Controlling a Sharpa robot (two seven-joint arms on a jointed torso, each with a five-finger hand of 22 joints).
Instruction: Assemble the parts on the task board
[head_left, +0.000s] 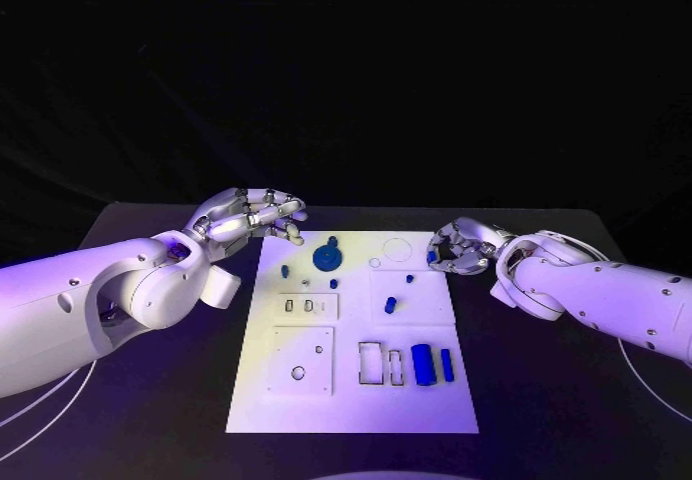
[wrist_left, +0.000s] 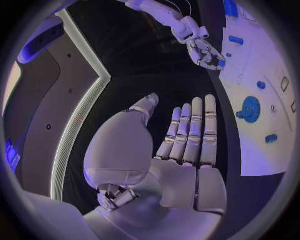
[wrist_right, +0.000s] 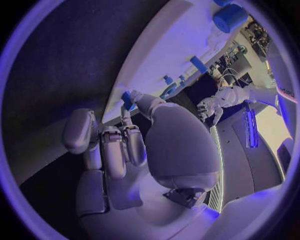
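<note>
The board (head_left: 353, 400) lies flat in the middle of the black table (head_left: 548, 400), long side running away from the robot. Left hand (head_left: 248, 217) hovers off the board's far left corner, fingers (wrist_left: 194, 130) stretched out side by side and holding nothing, palm clear in the left wrist view. Just beside those fingers, on the board, sits the blue gear (head_left: 329, 257), a round toothed disc near the far edge. Close by it are 2 small blue pieces, one (head_left: 284, 270) toward the left edge, one (head_left: 333, 283) nearer the robot.

Over on the other side, the right hand (head_left: 464, 248) sits at the board's far right edge with its fingers curled in. A small blue part (wrist_right: 127, 99) is pinched at the fingertips; the right wrist view shows it plainly, held just above the board's edge.

Further in, a small blue peg (head_left: 410, 279) and another blue piece (head_left: 391, 304) stand near the middle of the board. Nearer the robot, a big blue block (head_left: 423, 364) lies in the right-hand section, with a slim blue bar (head_left: 447, 364) just beside it on the right. Left of the block are 2 upright rectangular slots (head_left: 371, 362); the near left panel (head_left: 303, 362) has a small ring-shaped hole.
</note>
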